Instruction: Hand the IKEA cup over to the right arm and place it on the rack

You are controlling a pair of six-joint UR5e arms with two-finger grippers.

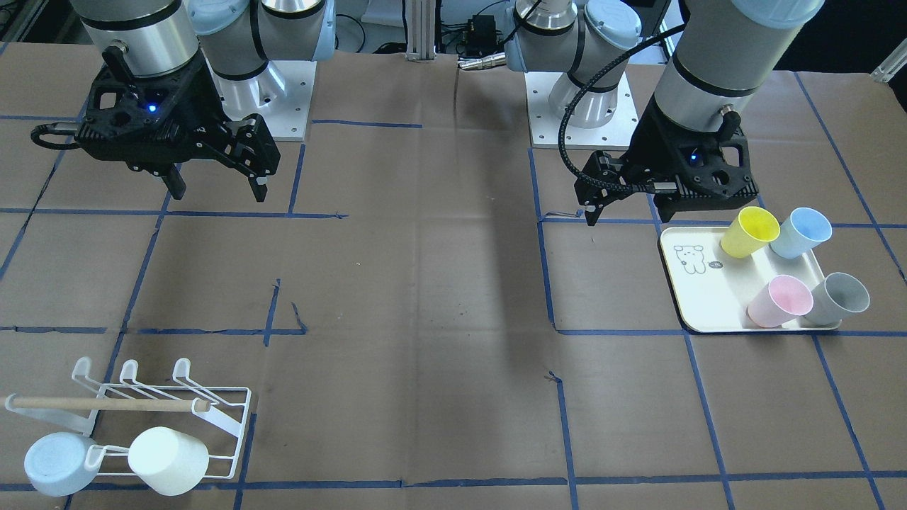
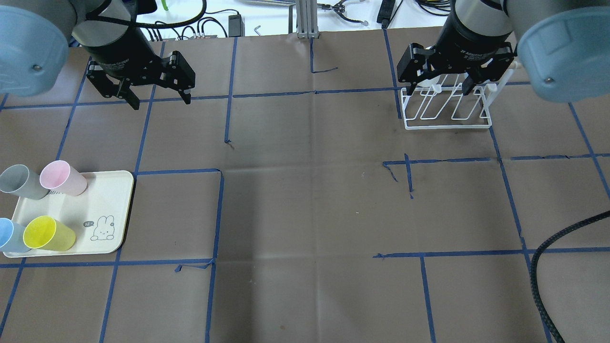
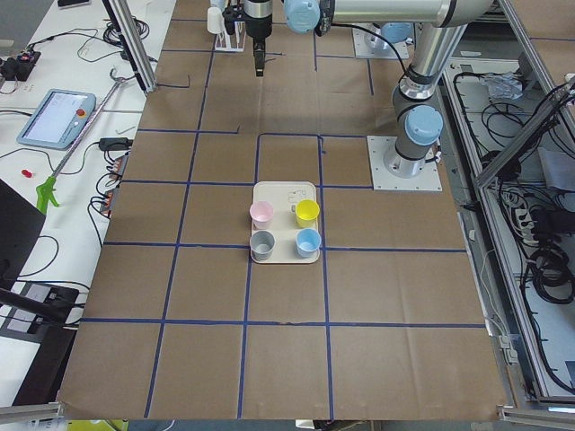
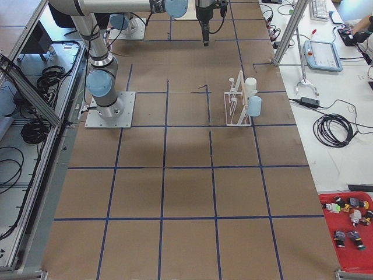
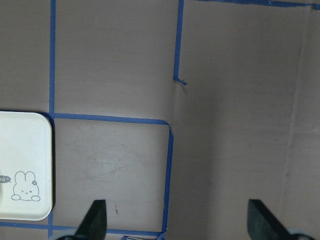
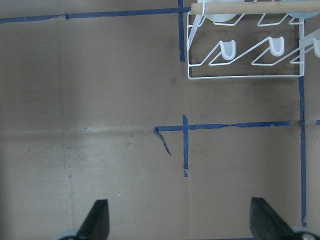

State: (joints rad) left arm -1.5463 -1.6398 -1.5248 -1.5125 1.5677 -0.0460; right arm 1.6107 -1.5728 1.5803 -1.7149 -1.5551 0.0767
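Several IKEA cups stand open end up on a cream tray, among them a yellow one, a pink one and a grey one. My left gripper hangs open and empty above the table beyond the tray; its wrist view shows only the tray's corner. My right gripper hangs open and empty over bare table, short of the white wire rack. A white cup and a pale blue cup hang on the rack.
The table is brown paper with a grid of blue tape. The arm bases stand at the robot's edge. A black cable crosses the lower right of the overhead view.
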